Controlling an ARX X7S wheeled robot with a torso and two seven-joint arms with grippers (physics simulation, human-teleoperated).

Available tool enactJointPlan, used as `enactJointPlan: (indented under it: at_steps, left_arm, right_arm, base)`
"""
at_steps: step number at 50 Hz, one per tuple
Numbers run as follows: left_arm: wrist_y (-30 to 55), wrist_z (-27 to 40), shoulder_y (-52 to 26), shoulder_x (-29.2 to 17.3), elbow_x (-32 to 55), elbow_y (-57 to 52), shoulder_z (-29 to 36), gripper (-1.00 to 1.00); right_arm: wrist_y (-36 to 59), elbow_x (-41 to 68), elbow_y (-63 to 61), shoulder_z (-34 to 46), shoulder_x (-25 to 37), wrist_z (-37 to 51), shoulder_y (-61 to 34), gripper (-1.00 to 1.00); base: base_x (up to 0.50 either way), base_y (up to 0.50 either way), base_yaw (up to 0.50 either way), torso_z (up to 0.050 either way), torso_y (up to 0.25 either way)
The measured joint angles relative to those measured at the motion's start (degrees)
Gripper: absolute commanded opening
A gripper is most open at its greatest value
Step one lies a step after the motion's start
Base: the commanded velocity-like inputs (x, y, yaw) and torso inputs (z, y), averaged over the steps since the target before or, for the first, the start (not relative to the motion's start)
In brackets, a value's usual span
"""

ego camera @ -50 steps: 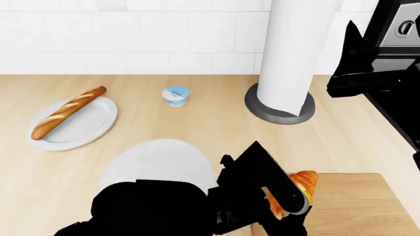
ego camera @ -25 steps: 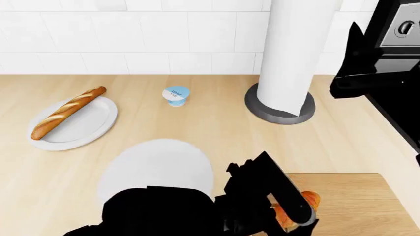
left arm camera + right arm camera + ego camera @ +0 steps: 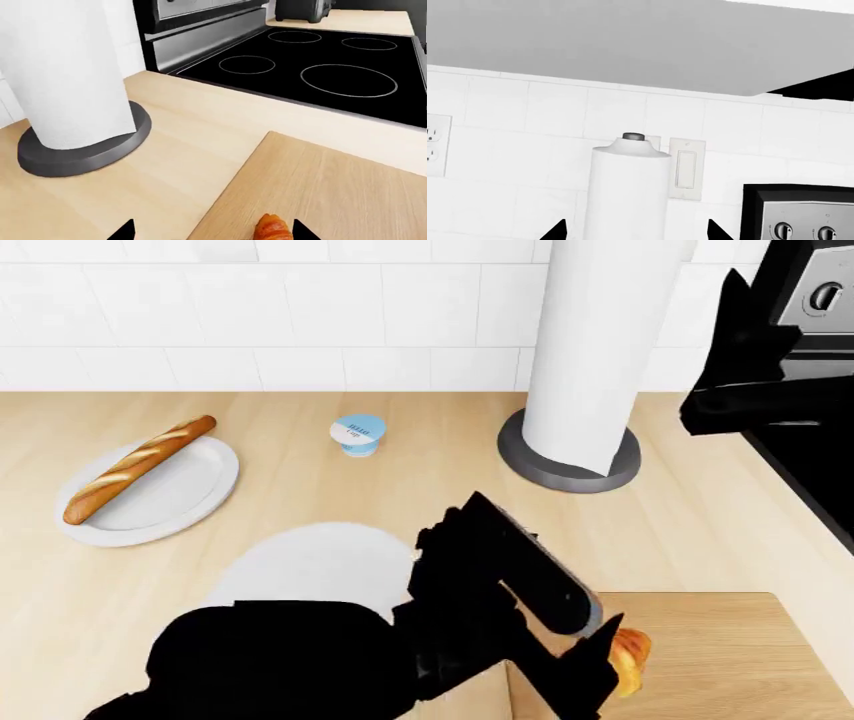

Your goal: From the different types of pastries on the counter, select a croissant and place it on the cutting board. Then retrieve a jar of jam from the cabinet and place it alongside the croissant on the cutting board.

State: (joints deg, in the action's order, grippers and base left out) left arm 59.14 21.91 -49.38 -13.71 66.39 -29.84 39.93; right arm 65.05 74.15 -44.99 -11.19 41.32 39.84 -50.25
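Observation:
The small golden-orange croissant (image 3: 273,229) lies on the light wooden cutting board (image 3: 333,190) near its left edge; in the head view the croissant (image 3: 629,654) shows just past my left arm. My left gripper (image 3: 213,233) hangs just above it, open, fingertips wide apart, the croissant close to one tip. Over on the left, the baguette (image 3: 136,467) rests on a white plate (image 3: 187,502). My right gripper (image 3: 635,231) is open and empty, raised at the far right (image 3: 747,400), facing the tiled wall. The jar of jam is out of view.
A tall paper towel roll (image 3: 594,350) on a dark base stands on the counter (image 3: 334,490) behind the board. A blue-and-white cup (image 3: 358,434) sits near the wall, a second white plate (image 3: 314,570) by my left arm. The black stove (image 3: 313,75) adjoins on the right.
My left gripper lowered the croissant onto the cutting board, opened, and has drawn back up and left. The croissant stays on the board. The right arm drifted slightly.

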Motion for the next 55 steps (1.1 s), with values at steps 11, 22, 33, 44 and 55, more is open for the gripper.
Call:
enactJointPlan:
  at_steps: [11,22,33,44,55]
  left_arm:
    - [-0.8,5.2,-0.4,-4.6,3.9,-3.7,-7.1,1.0]
    - [-1.3,7.7,-1.2,-7.7,7.0,-5.8,-11.5,1.0]
    - [-1.7,8.6,-1.5,-8.9,8.2,-6.5,-12.8,1.0]
    - [-2.9,8.4,-0.8,-10.9,8.3,-7.8,-14.3,1.0]
    - [-3.6,8.7,-0.7,-13.2,8.7,-8.6,-16.1,1.0]
  right_arm:
    - [1.9,8.5,0.9,1.7,0.7,7.6,-7.4,1.0]
    - [3.0,13.6,2.1,3.8,0.8,12.7,-13.1,1.0]
    - [3.1,15.4,2.6,4.8,1.0,14.5,-15.2,1.0]
    - [3.7,17.8,6.1,7.5,1.0,14.3,-24.4,1.0]
    - [4.0,19.5,9.3,9.2,1.3,13.5,-32.8,1.0]
  base:
    - [0.0,0.0,0.0,0.0,0.0]
    - [0.0,0.0,0.0,0.0,0.0]
    - [0.0,0.0,0.0,0.0,0.0]
    - [0.0,0.0,0.0,0.0,0.0]
    - [0.0,0.0,0.0,0.0,0.0]
